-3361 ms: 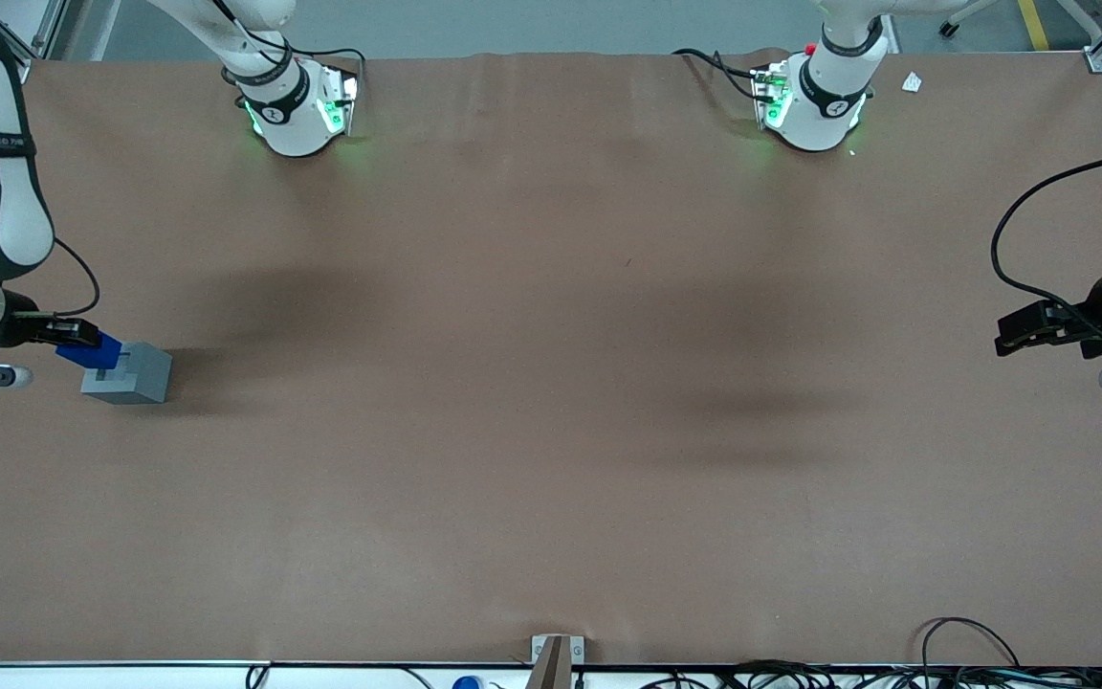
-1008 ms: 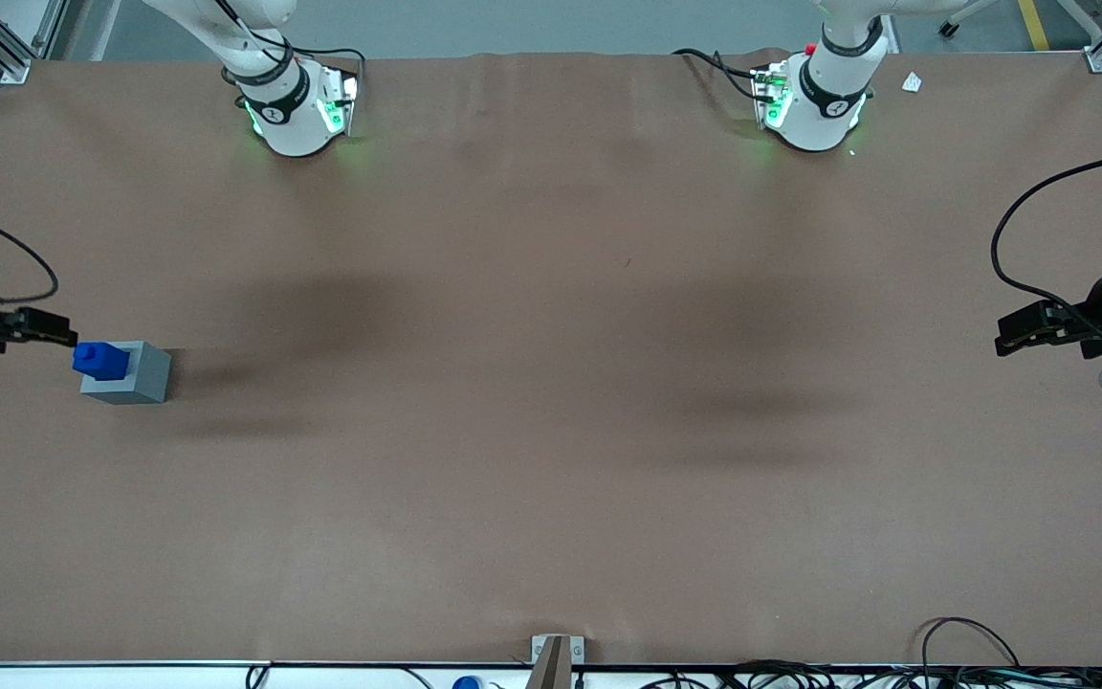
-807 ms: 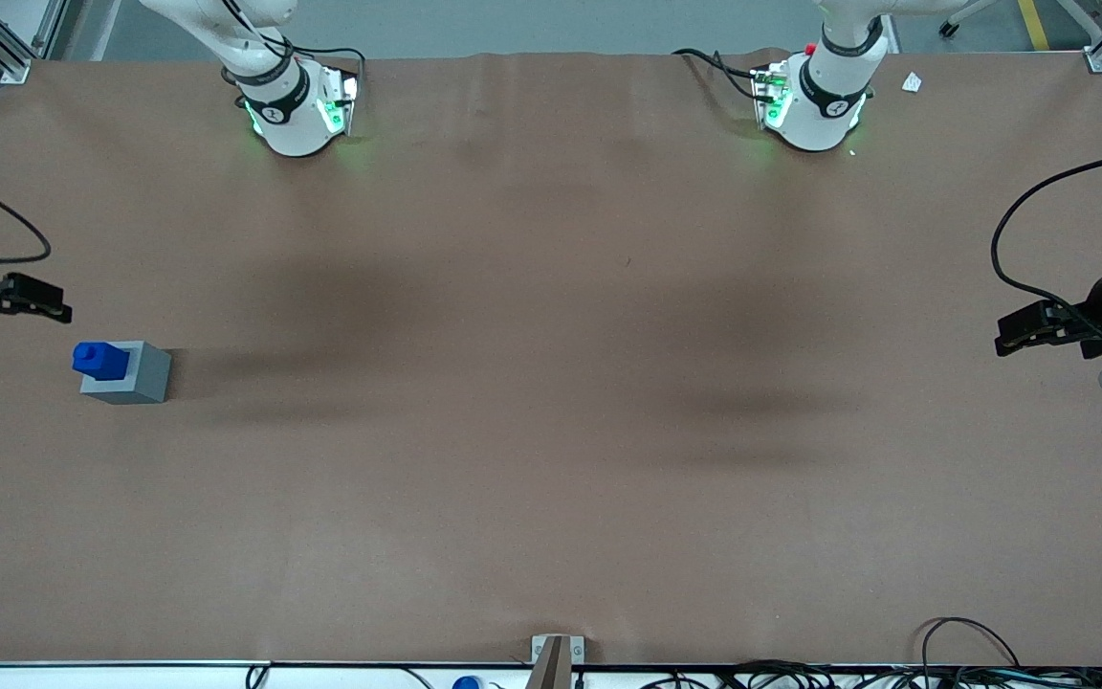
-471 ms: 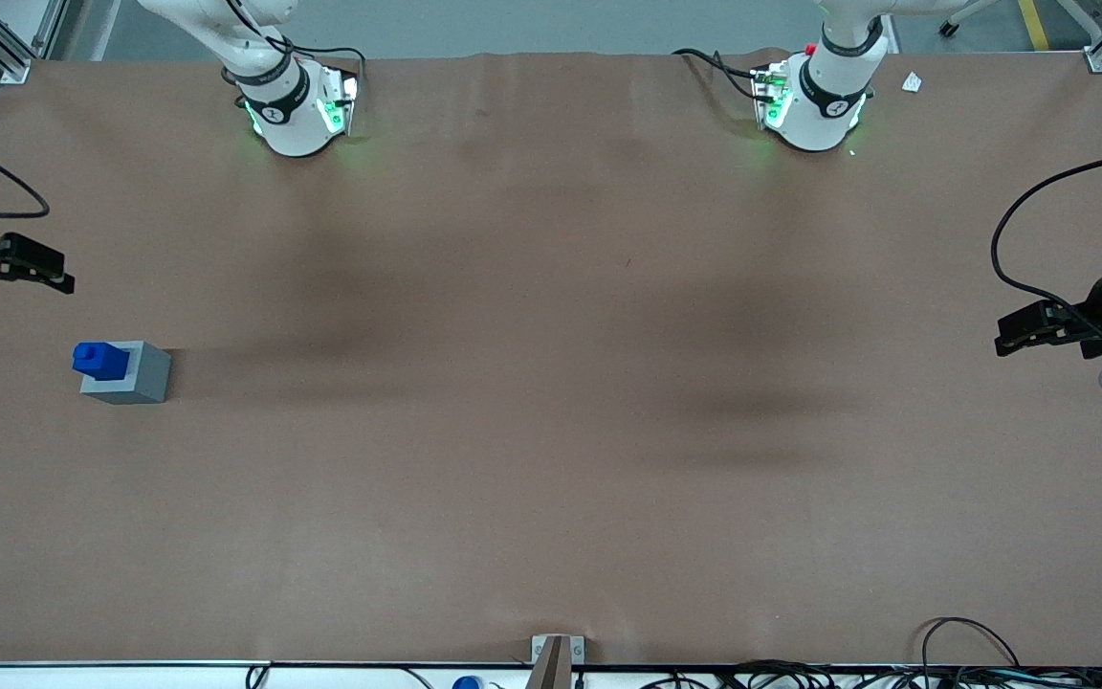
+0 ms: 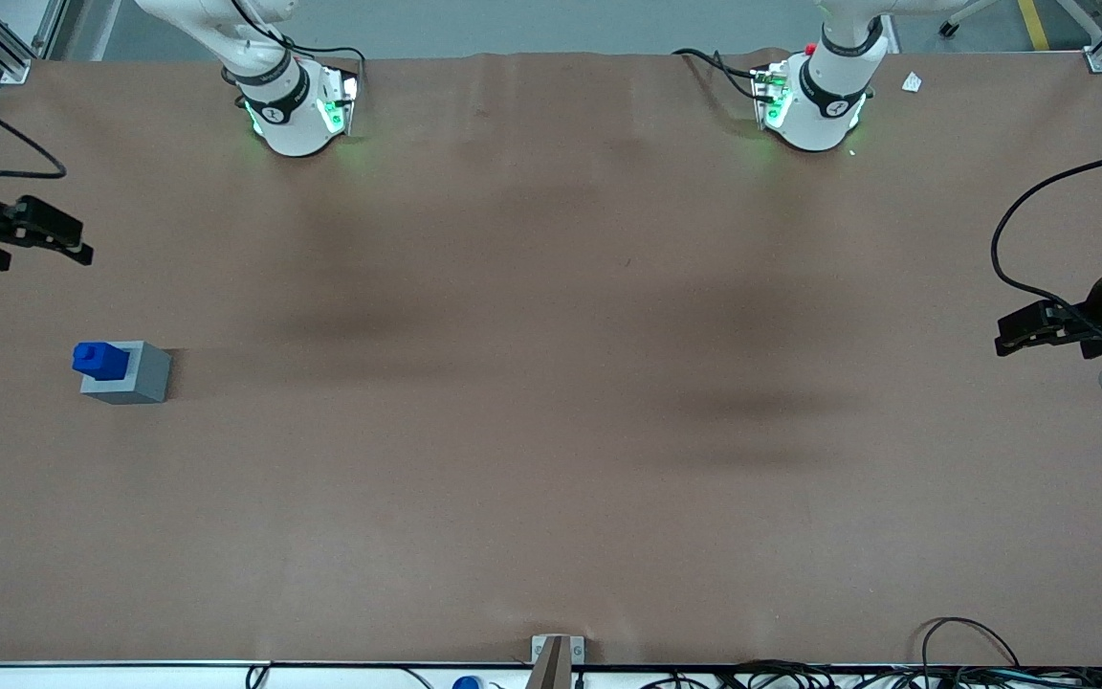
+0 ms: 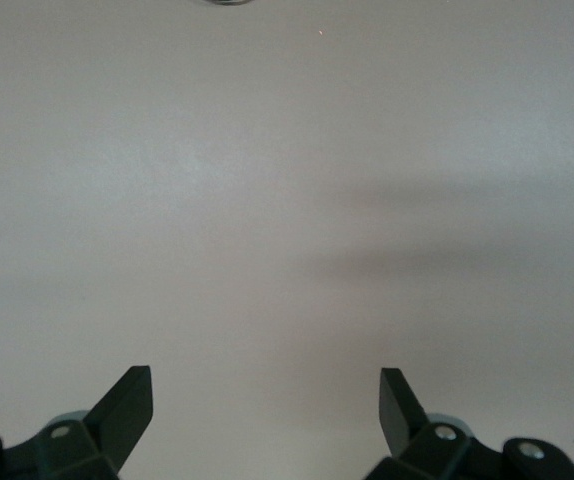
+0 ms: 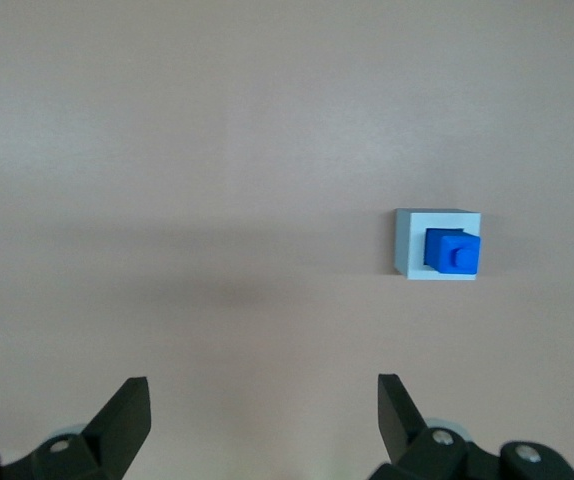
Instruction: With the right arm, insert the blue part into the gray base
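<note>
The blue part [image 5: 99,360] stands upright in the socket of the gray base [image 5: 130,375], stub end up, on the brown table toward the working arm's end. Both show in the right wrist view, the blue part [image 7: 453,251] seated in the gray base [image 7: 410,244]. My right gripper [image 5: 52,239] is open and empty. It hangs above the table, farther from the front camera than the base and well apart from it. In the right wrist view the gripper [image 7: 264,400] has its fingers spread wide over bare table.
The two arm bases [image 5: 295,105] [image 5: 814,96] stand at the table's edge farthest from the front camera. A small white scrap [image 5: 912,83] lies near the parked arm's base. Cables [image 5: 972,660] lie along the near edge. A small bracket [image 5: 556,655] sits at the near edge's middle.
The gripper let go of the blue part, which now stands in the gray base. It then rose and moved away from the front camera, away from the base. The base has not moved; the part has gone down into it.
</note>
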Robot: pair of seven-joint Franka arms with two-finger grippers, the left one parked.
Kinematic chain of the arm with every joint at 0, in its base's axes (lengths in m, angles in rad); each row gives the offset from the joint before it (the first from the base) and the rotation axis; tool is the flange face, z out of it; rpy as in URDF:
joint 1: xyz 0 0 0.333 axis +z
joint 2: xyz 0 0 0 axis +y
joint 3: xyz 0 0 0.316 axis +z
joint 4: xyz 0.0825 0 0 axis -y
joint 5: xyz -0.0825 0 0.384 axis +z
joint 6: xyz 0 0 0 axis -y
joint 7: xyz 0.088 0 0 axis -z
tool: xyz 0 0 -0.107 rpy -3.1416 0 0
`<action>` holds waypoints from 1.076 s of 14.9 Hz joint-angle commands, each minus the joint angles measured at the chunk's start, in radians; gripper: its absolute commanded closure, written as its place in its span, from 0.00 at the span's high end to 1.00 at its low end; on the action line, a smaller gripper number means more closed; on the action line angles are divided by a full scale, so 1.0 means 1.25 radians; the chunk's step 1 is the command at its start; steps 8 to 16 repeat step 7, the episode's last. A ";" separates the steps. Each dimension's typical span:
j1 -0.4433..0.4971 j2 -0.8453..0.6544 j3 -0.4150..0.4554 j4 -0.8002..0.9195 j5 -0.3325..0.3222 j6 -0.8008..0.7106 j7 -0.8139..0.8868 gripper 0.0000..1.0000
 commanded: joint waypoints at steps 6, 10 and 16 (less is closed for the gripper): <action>0.021 -0.016 -0.009 0.018 0.009 -0.040 0.025 1.00; 0.021 -0.017 -0.008 0.018 0.009 -0.044 0.025 1.00; 0.021 -0.017 -0.008 0.018 0.009 -0.044 0.025 1.00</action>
